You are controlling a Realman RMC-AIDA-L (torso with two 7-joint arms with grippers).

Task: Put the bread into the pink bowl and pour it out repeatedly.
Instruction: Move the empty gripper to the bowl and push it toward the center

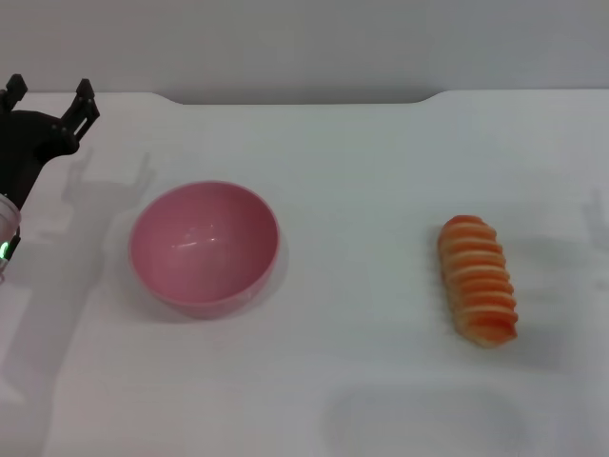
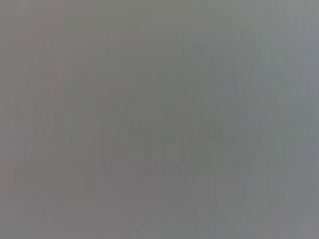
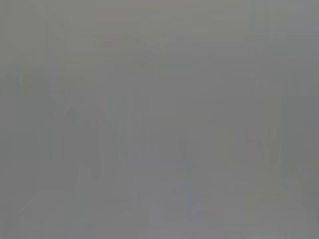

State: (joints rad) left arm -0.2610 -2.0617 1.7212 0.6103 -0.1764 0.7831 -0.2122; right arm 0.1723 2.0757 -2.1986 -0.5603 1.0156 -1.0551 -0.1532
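The pink bowl (image 1: 204, 246) stands upright and empty on the white table, left of centre. The bread (image 1: 477, 278), orange with cream ridges, lies on the table to the right, well apart from the bowl. My left gripper (image 1: 49, 99) is at the far left, behind and to the left of the bowl, raised above the table, with its two black fingers spread apart and nothing between them. My right gripper is out of the head view. Both wrist views show only blank grey.
The white table (image 1: 362, 190) ends at a far edge against a grey wall (image 1: 304, 38). A faint shadow lies on the table at the right edge.
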